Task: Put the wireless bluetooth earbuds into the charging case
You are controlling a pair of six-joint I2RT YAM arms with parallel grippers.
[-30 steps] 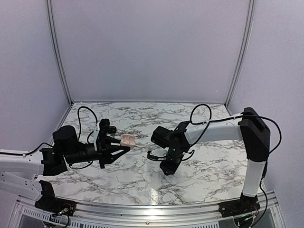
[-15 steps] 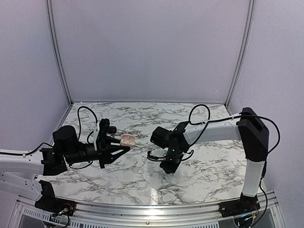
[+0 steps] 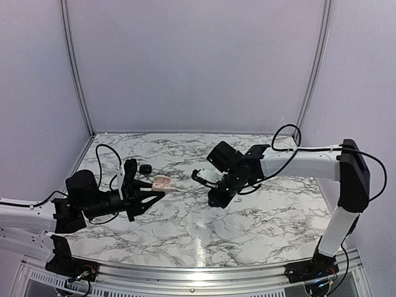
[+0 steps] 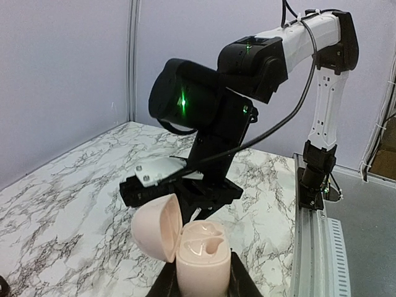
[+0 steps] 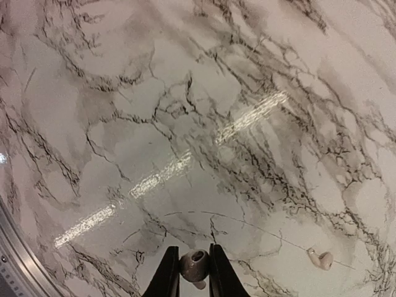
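Two arms reach over the marbled counter (image 3: 185,229) in the top view. The left jaws (image 3: 156,189) point toward 2 o'clock and are clenched on the cream charging case (image 3: 163,181), which is held up off the counter with its lid open. The right jaws (image 3: 214,200) point down toward 7 o'clock, at 3 o'clock from the case and apart from it. What they carry is too small to tell from here.

In the left wrist view, the charging case (image 4: 201,253) stands upright between the two black fingers of the left jaws (image 4: 201,283). Its lid swings open toward 10 o'clock and two pale pink hollows show inside. The right arm (image 4: 204,105) hangs just behind the case, at 12 o'clock from it.

In the right wrist view, the right jaws (image 5: 193,277) are clamped on a small greyish earbud (image 5: 195,263) with a dark opening, above the counter (image 5: 124,124). A second earbud (image 5: 320,258), which looks pale here, lies loose on the counter at 3 o'clock from the held one, well apart from it.
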